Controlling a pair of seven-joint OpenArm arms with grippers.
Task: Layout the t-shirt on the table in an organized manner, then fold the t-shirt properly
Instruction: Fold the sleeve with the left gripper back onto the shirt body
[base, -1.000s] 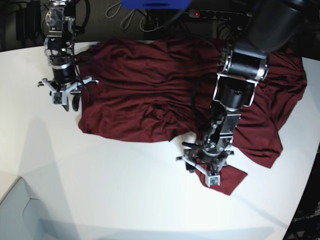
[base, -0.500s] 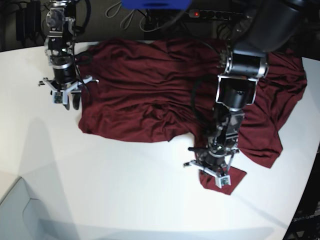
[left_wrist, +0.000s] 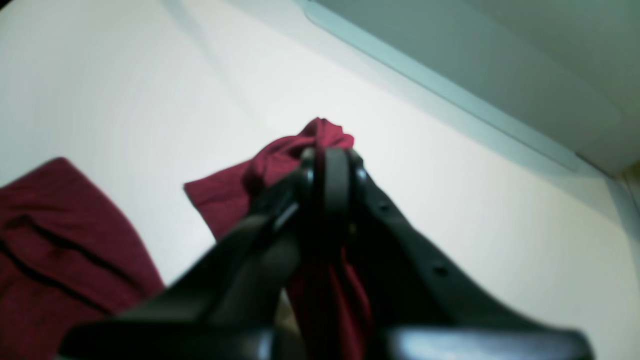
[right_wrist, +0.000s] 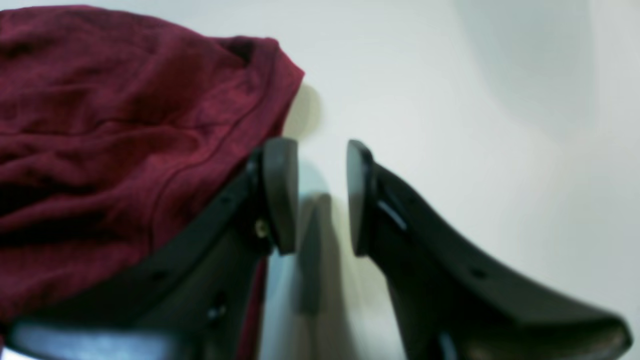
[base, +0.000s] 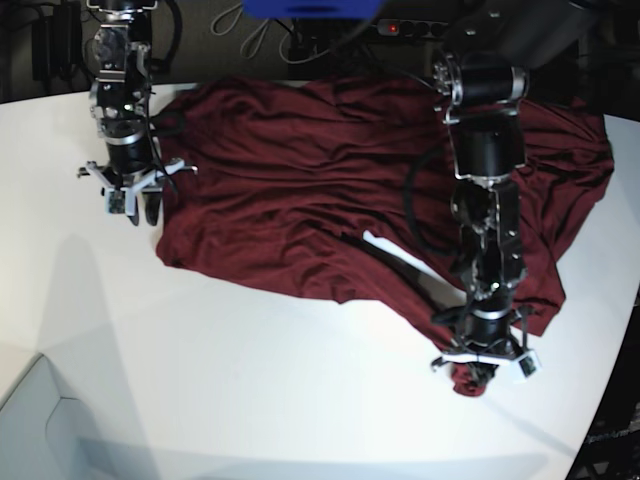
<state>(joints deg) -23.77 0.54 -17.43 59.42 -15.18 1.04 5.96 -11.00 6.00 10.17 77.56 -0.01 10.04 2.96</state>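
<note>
**Left gripper pinching the shirt hem at the near edge**

At the left of the base view we see the right gripper (base: 130, 207) pointing down at the table (base: 250, 390), just beside the shirt's (base: 300, 190) left edge. In the right wrist view its two fingers (right_wrist: 280, 195) stand apart with bare white table between them; the nearer finger sits against the shirt's (right_wrist: 115, 125) hemmed edge, but no cloth lies in the gap.

Moving right, the shirt spreads wrinkled across the far half of the table, from beside the right gripper to the far right corner. Along its near edge a slit of white table shows through between folds, and a long strip of cloth runs diagonally down toward the front right.

At the right we find the left gripper (base: 484, 362) at the end of that strip, well forward of the main body of the shirt. The left wrist view shows the left gripper (left_wrist: 330, 165) with its fingers closed together on a bunched fold of the shirt (left_wrist: 280, 155), a knot of maroon poking out past the tips and more cloth hanging between the fingers. Another patch of shirt lies flat at that view's lower left, with white table (left_wrist: 450, 165) around it.
</note>
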